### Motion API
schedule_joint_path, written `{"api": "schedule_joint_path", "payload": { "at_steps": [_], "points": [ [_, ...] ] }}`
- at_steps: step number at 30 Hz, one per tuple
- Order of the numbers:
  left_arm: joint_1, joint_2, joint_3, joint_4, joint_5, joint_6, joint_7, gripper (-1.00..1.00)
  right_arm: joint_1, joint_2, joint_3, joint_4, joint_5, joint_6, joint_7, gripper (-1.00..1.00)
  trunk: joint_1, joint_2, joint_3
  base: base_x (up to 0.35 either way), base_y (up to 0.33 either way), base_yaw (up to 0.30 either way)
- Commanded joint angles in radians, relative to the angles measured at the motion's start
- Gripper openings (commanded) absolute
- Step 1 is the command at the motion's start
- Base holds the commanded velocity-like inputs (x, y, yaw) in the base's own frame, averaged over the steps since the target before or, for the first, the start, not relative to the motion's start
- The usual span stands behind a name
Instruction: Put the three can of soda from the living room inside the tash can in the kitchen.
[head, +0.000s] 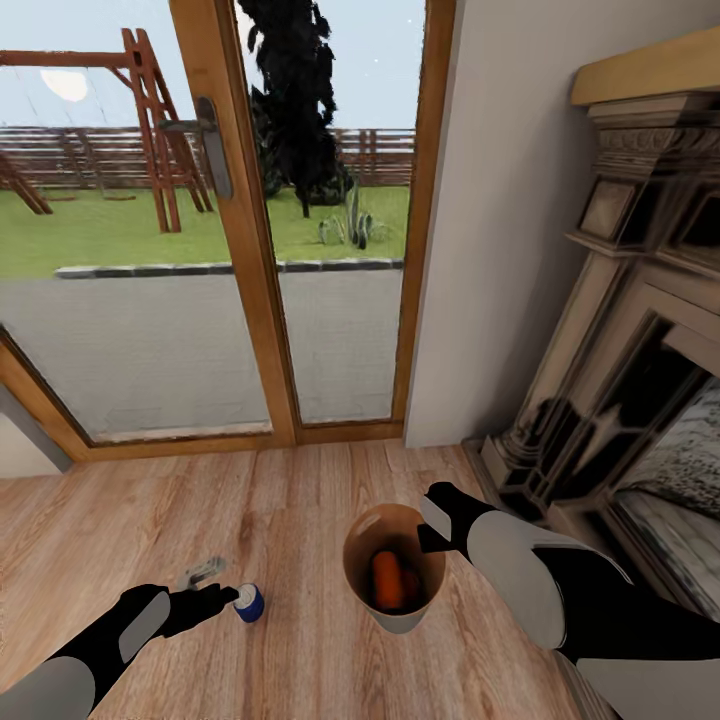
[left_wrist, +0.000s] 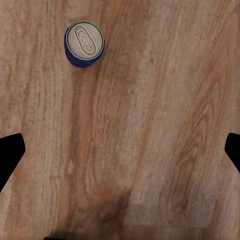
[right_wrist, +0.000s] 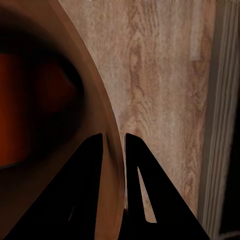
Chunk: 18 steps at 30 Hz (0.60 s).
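Underneath, grainy wood floor (left_wrist: 150, 125)

Daylight came through the glass doors (head: 200, 250) and lit the wood floor (head: 250, 500) evenly, with only soft shadows. The head view bent straight lines near its edges. In the right wrist view the trash can's rim (right_wrist: 107, 120) was very close, dark and blurred.

Bare wood floor (head: 280, 500) lay open all around the blue can (head: 249, 603), so I had clear reach from above. To my right, the bin (head: 395, 612) stood close beside the fireplace (head: 600, 400); glass doors (head: 200, 250) closed off the far side.
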Motion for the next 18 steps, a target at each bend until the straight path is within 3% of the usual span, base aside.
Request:
{"api": "schedule_joint_path", "payload": {
  "at_steps": [1, 18],
  "points": [
    [0.0, 0.0, 0.0, 0.0, 0.0, -0.001, 0.0, 1.0, 0.0, 0.0, -0.013, 0.0, -0.009, -0.003, 0.003, -1.0, 0.0, 0.0, 0.0, 0.0, 0.0, 0.154],
    [0.0, 0.0, 0.0, 0.0, 0.0, -0.03, -0.001, 1.0, 0.0, 0.0, -0.012, 0.003, -0.009, 0.0, 0.003, -1.0, 0.0, 0.0, -0.013, 0.001, 0.0, 0.216]
  ]
}}
